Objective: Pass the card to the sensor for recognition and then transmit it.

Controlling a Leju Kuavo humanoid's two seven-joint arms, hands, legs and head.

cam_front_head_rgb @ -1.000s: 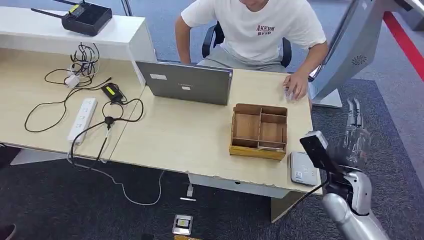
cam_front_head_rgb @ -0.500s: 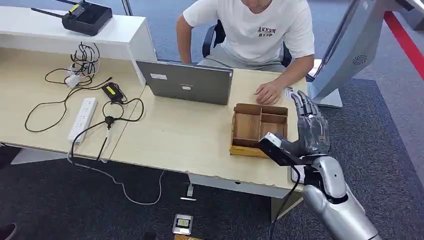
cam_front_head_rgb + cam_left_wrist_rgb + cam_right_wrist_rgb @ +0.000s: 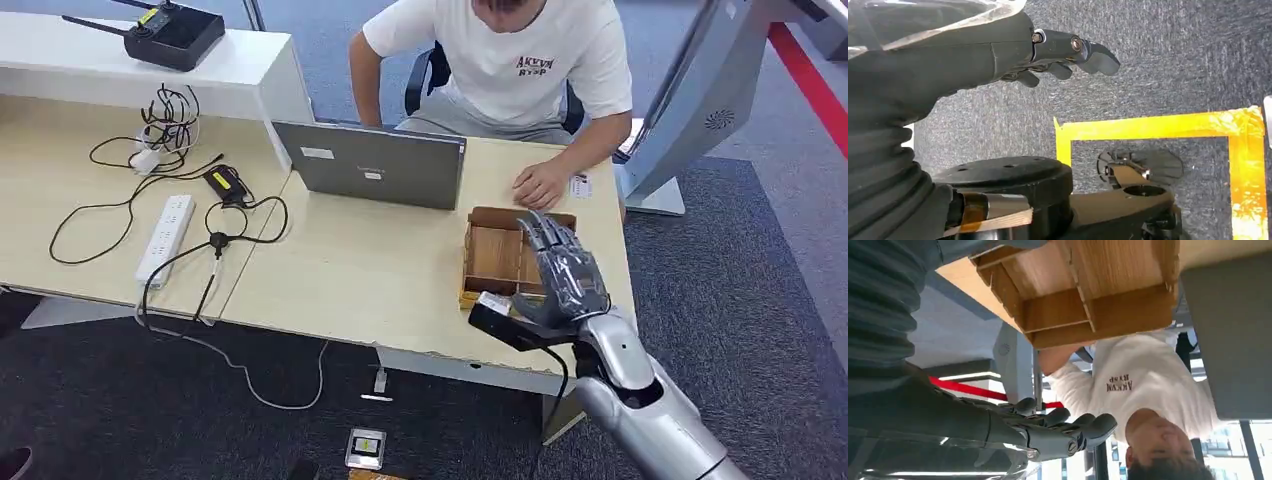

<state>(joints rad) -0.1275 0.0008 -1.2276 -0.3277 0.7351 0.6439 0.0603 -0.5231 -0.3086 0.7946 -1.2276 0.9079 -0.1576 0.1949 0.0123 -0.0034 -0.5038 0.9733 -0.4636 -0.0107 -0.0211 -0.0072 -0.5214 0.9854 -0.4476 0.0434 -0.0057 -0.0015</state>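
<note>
My right hand (image 3: 565,270) hovers over the right half of the wooden compartment tray (image 3: 495,250) with its fingers stretched out flat and nothing in them. In the right wrist view the same hand (image 3: 1048,432) reaches past the tray (image 3: 1088,300), fingers extended. A small white card (image 3: 581,186) lies on the desk just right of the person's hand (image 3: 540,185). My forearm hides the desk's front right corner. The left hand (image 3: 1068,50) hangs above the carpet, its fingers loosely apart and holding nothing.
A person (image 3: 500,50) sits behind the desk, close to the tray. A grey laptop (image 3: 372,165) stands left of the tray, with a power strip (image 3: 165,238) and cables farther left. A grey kiosk stand (image 3: 690,100) rises at the desk's right end.
My right hand has swung left from beside the desk's right end to above the tray. The person's hand slid left, uncovering the white card.
</note>
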